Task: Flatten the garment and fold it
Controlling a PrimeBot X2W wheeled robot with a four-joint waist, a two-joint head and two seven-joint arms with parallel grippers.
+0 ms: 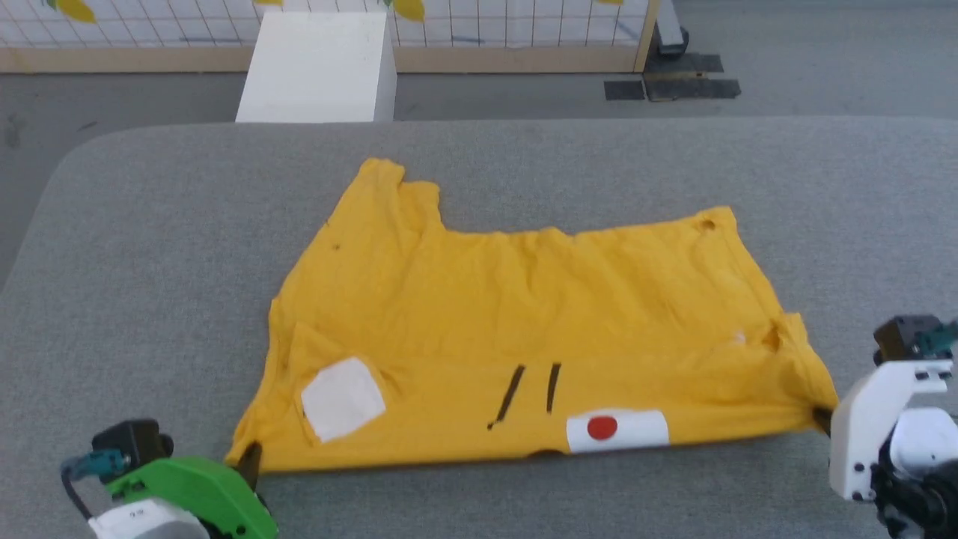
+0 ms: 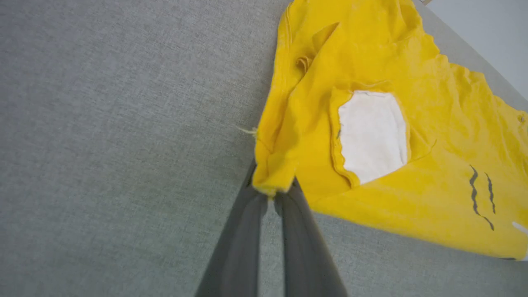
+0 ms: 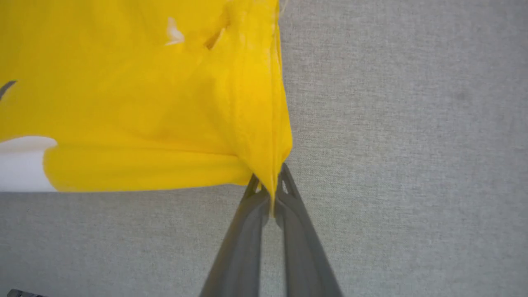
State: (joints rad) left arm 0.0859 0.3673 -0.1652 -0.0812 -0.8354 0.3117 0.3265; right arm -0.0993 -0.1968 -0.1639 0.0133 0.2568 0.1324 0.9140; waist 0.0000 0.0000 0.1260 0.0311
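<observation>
On the grey desk (image 1: 150,224) before us the garment (image 1: 524,314) lies spread out, mustard-yellow and wrinkled across its far half, with its near edge running from side to side. Our left tool (image 1: 251,458) is closed on the near left corner. In the left wrist view its dark fingers (image 2: 239,247) pinch a bunched tip of yellow cloth. Our right tool (image 1: 821,418) grips the near right corner the same way, and in the right wrist view the cloth is drawn to a point between its fingers (image 3: 243,247).

Near the left corner a sleeve lies folded inward, showing a white patch (image 1: 343,397). Two black strokes (image 1: 528,393) sit near the middle, and just beside them, at the near edge, is a white strip with a red dot (image 1: 602,428). Beyond the desk's far edge a white box (image 1: 318,67) stands on the floor.
</observation>
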